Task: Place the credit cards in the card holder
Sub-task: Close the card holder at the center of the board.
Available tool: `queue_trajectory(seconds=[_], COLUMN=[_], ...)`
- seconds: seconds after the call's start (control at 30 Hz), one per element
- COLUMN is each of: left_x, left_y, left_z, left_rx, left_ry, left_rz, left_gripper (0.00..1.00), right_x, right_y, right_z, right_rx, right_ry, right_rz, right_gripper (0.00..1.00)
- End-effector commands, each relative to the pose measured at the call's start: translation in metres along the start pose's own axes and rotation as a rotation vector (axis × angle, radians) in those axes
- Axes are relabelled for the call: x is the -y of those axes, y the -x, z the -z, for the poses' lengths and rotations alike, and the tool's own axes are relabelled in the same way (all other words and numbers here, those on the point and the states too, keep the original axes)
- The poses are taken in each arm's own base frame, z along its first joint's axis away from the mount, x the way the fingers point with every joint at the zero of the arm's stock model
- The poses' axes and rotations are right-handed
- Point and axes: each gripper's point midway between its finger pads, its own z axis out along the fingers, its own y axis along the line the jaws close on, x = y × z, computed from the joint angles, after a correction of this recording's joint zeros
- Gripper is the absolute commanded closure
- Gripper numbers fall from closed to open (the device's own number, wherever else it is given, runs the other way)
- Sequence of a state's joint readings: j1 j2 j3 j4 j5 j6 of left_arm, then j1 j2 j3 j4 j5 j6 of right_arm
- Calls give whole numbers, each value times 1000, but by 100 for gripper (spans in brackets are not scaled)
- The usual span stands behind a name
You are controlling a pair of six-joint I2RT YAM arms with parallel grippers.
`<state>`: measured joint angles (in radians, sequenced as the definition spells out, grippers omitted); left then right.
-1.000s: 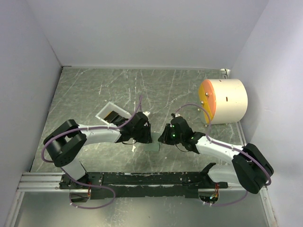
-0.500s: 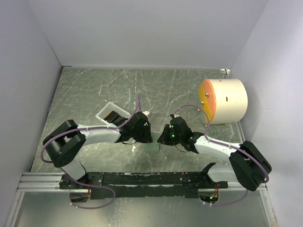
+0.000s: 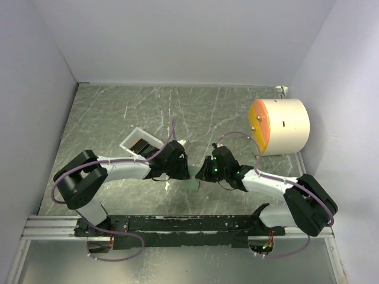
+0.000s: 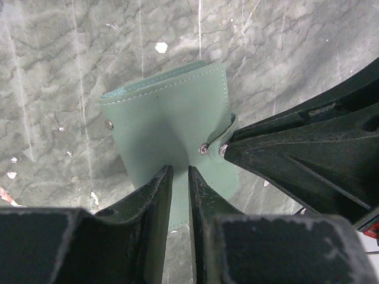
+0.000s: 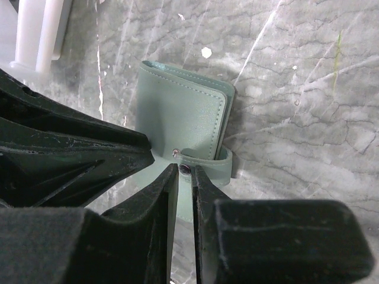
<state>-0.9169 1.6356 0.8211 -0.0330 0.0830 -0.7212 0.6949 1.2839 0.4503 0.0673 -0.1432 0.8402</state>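
Note:
The card holder (image 3: pixel 192 184) (image 4: pixel 169 112) (image 5: pixel 180 109), a closed sage-green wallet, lies between my two grippers near the front of the table. My left gripper (image 3: pixel 185 174) (image 4: pixel 179 168) is nearly closed, with its fingertips at the flat face of the wallet's cover. My right gripper (image 3: pixel 201 174) (image 5: pixel 185 168) comes in from the other side and is shut on the snap tab (image 5: pixel 213 163) (image 4: pixel 230 125), whose stud sits at its fingertips. The tab bows up in a loop. The credit cards (image 3: pixel 142 145), dark and orange, lie in a white tray.
The shallow white tray (image 3: pixel 127 142) sits left of the wallet, behind my left arm. A cream cylinder with an orange face (image 3: pixel 281 125) stands at the right rear by the wall. Grey walls close in the table on three sides.
My right gripper and forearm have crept slightly left toward the wallet. The left arm and the wallet look unmoved.

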Motion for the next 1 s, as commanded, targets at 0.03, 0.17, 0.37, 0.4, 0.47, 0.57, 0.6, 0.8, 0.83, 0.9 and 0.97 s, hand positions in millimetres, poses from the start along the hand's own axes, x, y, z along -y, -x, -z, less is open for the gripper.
queue_trajectory(seconds=[0.03,0.17,0.37,0.4,0.47,0.57,0.6,0.8,0.83,0.9,0.97], left_x=[-3,-3,-2,-2,-2,-3,-2,0,0,0,1], left_y=[-3,-3,-3,-4,-4,-5,-6,-5,-5,-5,-4], left_z=[-1,-1,-2,-2,-3,-4,-4,-4,-4,-4,-4], left_rx=[-1,-3,-4,-6,-7,-11,-12,-10,-11,-12,-12], left_ry=[-2,-3,-9,-10,-11,-10,-11,-25,-24,-23,-25], left_rz=[11,12,13,14,16,17,16,23,23,21,23], left_gripper=[72,72,72,72,72,72,72,72,72,73,72], right_x=[0,-2,-3,-3,-3,-3,-3,-5,-5,-5,-7], right_y=[-1,-2,-3,-3,-3,-4,-3,-4,-4,-3,-2], right_z=[-3,-4,-6,-7,-7,-7,-7,-10,-10,-10,-9], right_rx=[1,-3,-9,-9,-9,-12,-12,-20,-19,-14,-12], right_ry=[13,25,33,32,33,34,34,41,41,43,50], right_rz=[-12,-19,-23,-23,-25,-24,-24,-27,-27,-25,-23], right_gripper=[84,85,85,85,85,85,85,85,85,85,85])
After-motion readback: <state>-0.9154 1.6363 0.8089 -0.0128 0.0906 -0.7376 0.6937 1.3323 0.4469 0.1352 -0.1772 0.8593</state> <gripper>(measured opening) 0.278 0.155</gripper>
